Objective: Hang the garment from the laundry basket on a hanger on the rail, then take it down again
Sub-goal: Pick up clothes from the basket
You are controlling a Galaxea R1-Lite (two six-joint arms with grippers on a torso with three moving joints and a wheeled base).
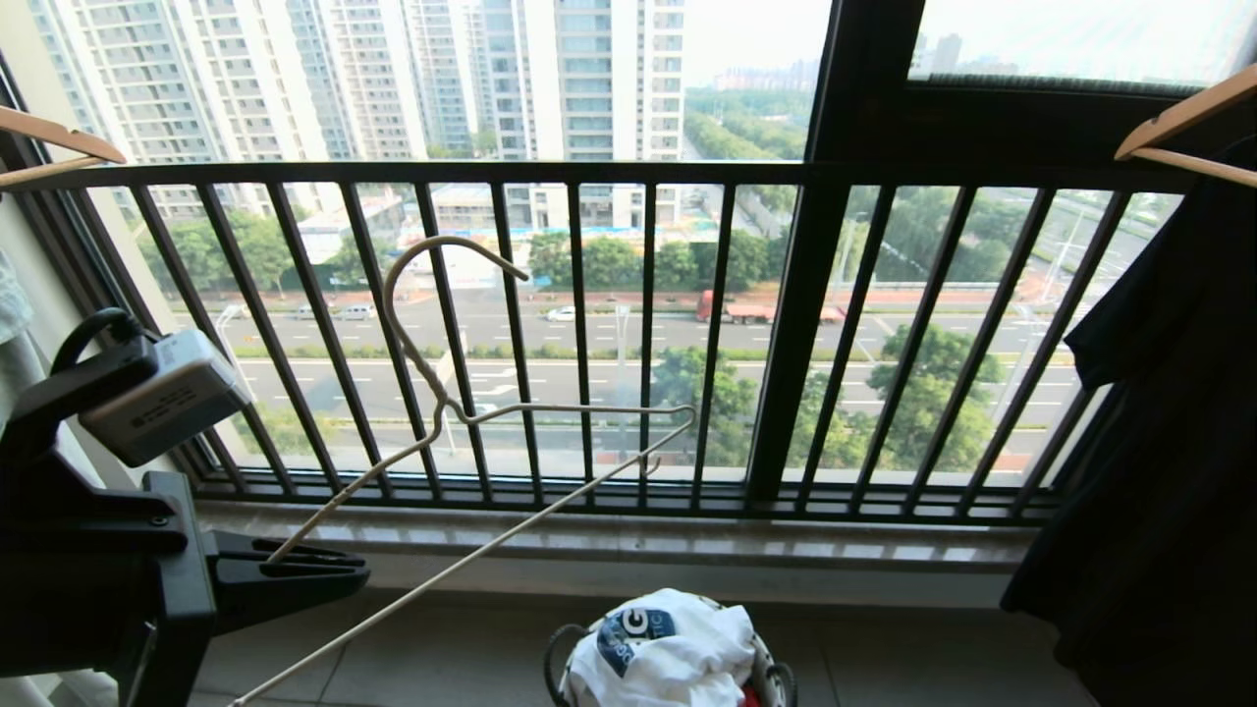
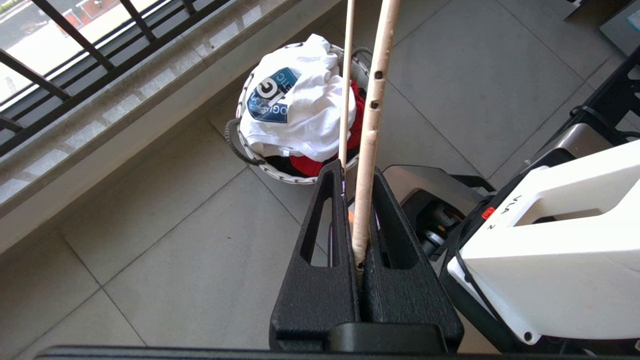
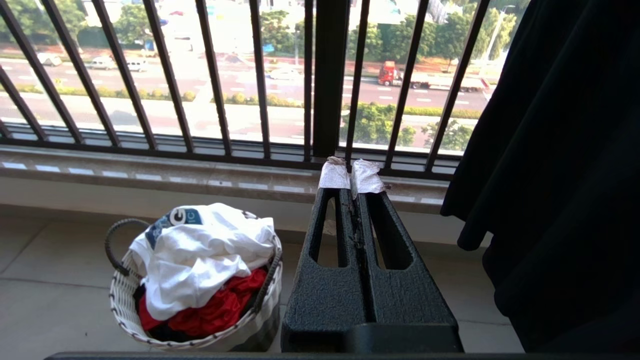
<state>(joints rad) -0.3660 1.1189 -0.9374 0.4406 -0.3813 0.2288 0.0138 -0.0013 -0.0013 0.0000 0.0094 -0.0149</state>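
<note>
The garment (image 1: 678,648), a crumpled white T-shirt with a dark blue logo, lies on top of the laundry basket (image 1: 776,678) on the floor below the window. The left wrist view shows the garment (image 2: 300,115) in the basket (image 2: 250,155) beyond my fingers. My left gripper (image 1: 354,571) is at the lower left, shut on one arm of the thin cream hanger (image 1: 440,403), whose hook points up in front of the bars. Up close, the left gripper (image 2: 357,172) pinches the hanger (image 2: 372,115). My right gripper (image 3: 351,175) is shut and empty, right of the basket (image 3: 125,305) and garment (image 3: 200,250). The rail is out of view.
A dark barred window railing (image 1: 628,334) stands over a stone sill (image 1: 628,540). A black garment (image 1: 1159,442) hangs at the right on a wooden hanger (image 1: 1188,118); another wooden hanger (image 1: 59,142) shows at the upper left. Red cloth (image 3: 220,305) lies under the T-shirt.
</note>
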